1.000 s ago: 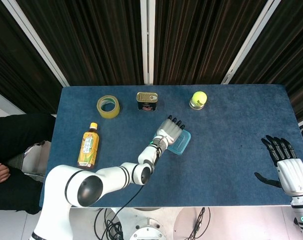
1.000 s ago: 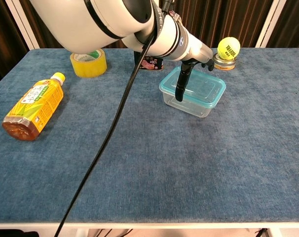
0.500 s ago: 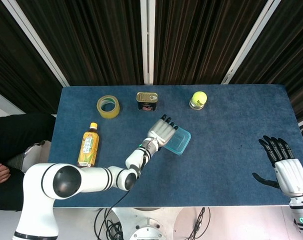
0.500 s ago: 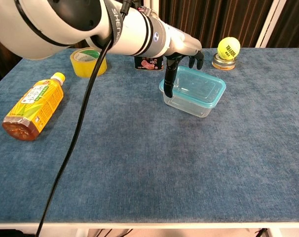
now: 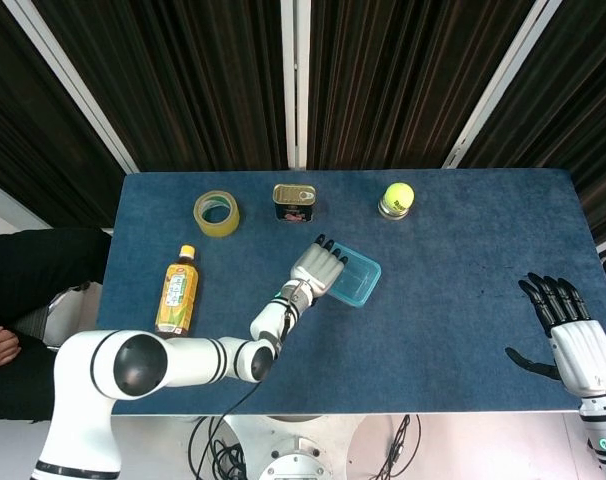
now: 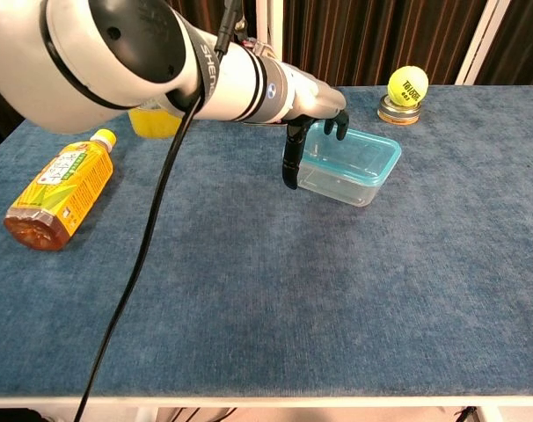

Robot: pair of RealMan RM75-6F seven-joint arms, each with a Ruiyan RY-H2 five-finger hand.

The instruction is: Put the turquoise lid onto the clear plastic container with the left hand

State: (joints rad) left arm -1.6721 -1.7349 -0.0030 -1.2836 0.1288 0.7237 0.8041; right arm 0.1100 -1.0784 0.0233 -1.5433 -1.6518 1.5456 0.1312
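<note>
The clear plastic container (image 5: 355,287) (image 6: 346,180) stands mid-table with the turquoise lid (image 5: 349,276) (image 6: 359,151) lying flat on top of it. My left hand (image 5: 317,268) (image 6: 309,116) hovers over the container's left end, fingers apart and empty. In the chest view its thumb hangs down beside the left wall and its other fingers reach over the lid's edge. My right hand (image 5: 570,332) hovers spread and empty at the table's front right corner, seen in the head view only.
A yellow tape roll (image 5: 216,213) and a flat tin can (image 5: 294,201) sit at the back. A tennis ball (image 5: 398,194) (image 6: 408,84) rests on a small tin there. A tea bottle (image 5: 178,291) (image 6: 60,187) lies at the left.
My left hand has slid leftward off the middle of the lid to the container's left edge. The lid and container stay put, and the right hand is nearly still.
</note>
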